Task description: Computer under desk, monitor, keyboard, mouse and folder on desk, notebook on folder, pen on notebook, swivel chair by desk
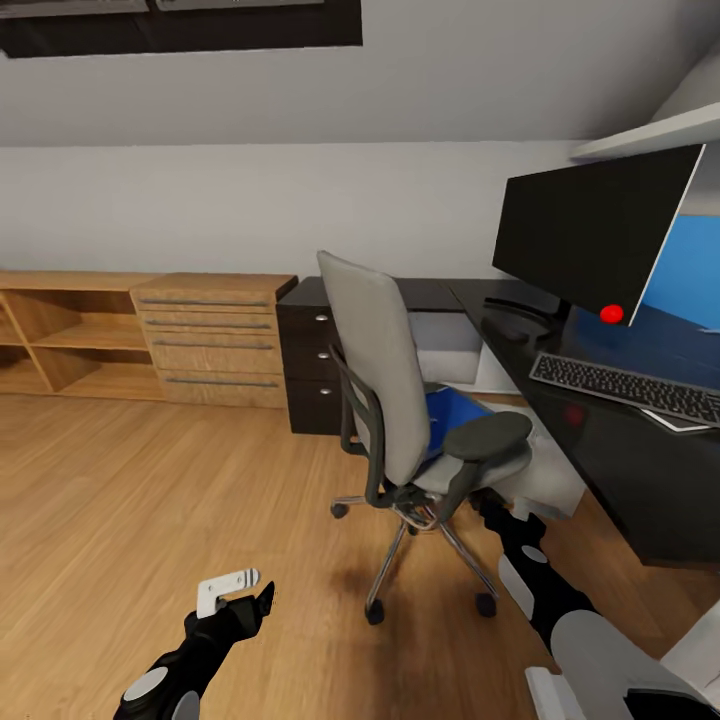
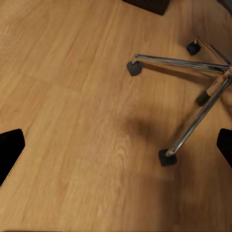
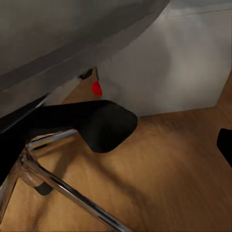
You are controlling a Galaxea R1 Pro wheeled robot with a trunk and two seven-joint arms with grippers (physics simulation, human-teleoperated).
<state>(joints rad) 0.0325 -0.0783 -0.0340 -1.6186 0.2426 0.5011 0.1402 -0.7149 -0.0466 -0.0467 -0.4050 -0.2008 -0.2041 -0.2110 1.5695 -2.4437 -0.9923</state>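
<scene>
Swivel chair stands on the wood floor beside the desk, backrest toward the camera, seat toward the desk. Left gripper hangs low over the floor at the near left, well apart from the chair. In the left wrist view its fingertips sit at the two side edges of the frame with bare floor between, so it is spread wide and holds nothing. That view also shows the chrome star base and its black castors.

Right arm reaches in under the chair's near armrest. Right gripper shows just below the near edge of the seat in the head view. Right wrist view shows the grey seat underside close above, a black support arm below it, and one dark fingertip at the frame edge. Cannot tell how far it is open or whether it touches the chair.

Folder, blue, lies on the seat, partly hidden by the backrest.

Keyboard lies on the black desk top, just in front of the monitor. Monitor stands upright on the desk, red dot at its lower corner.

Black drawer unit stands behind the chair. Light-wood cabinet runs along the far wall to its left.
</scene>
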